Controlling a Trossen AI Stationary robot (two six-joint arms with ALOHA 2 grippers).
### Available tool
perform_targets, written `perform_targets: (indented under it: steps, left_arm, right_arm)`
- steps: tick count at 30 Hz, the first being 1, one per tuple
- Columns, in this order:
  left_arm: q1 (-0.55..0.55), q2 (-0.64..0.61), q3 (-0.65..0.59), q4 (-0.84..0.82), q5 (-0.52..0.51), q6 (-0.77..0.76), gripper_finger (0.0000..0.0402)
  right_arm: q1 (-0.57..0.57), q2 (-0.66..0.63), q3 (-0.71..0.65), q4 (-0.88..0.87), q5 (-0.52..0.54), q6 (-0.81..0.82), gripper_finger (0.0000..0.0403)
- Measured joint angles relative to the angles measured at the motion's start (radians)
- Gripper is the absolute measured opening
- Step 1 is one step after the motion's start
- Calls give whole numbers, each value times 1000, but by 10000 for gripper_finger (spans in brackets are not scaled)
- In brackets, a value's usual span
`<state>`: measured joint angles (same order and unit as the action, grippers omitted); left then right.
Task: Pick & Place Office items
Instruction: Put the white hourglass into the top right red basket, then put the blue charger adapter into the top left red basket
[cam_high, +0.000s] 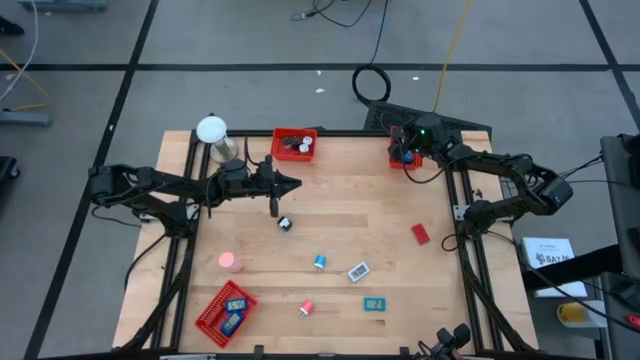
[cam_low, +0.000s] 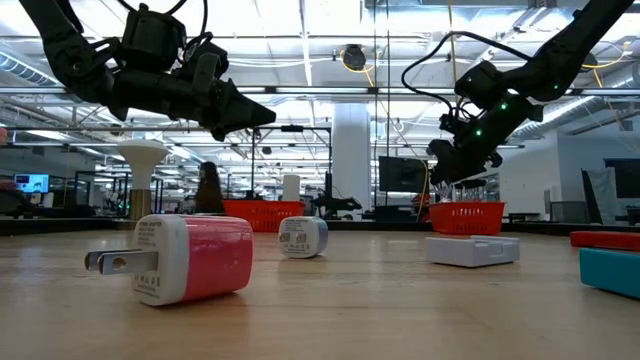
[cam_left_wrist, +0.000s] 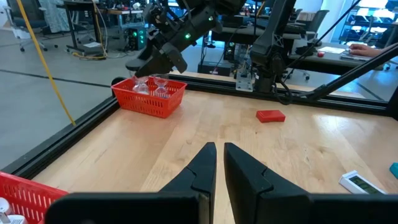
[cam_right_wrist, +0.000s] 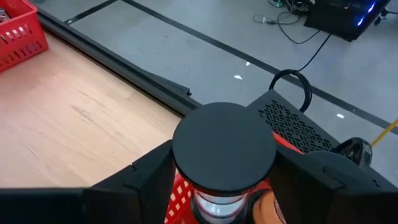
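Fingers of the right gripper flank a black-capped hourglass standing upright with its axis vertical, directly over the red mesh tray at the table's far right corner; whether they grip it or have just let go I cannot tell. That arm reaches back from the right edge, wrist pitched down over the tray. Farther off, the left gripper hovers clenched and empty above mid-table, a small black-and-white item lying just nearer the front.
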<state>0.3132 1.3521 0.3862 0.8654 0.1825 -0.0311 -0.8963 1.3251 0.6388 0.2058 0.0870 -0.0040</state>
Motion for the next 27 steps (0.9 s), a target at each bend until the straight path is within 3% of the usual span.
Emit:
perform_targets:
  steps: [18, 23, 27]
  left_arm:
    - [0, 0, 0, 0, 0, 0, 31]
    - [0, 0, 0, 0, 0, 0, 31]
    - [0, 0, 0, 0, 0, 0, 31]
  right_arm:
    - [0, -32, 0, 38, 47, -32, 280]
    - [2, -152, 0, 54, 72, -41, 253]
    - [38, -275, 2, -27, 48, -32, 202]
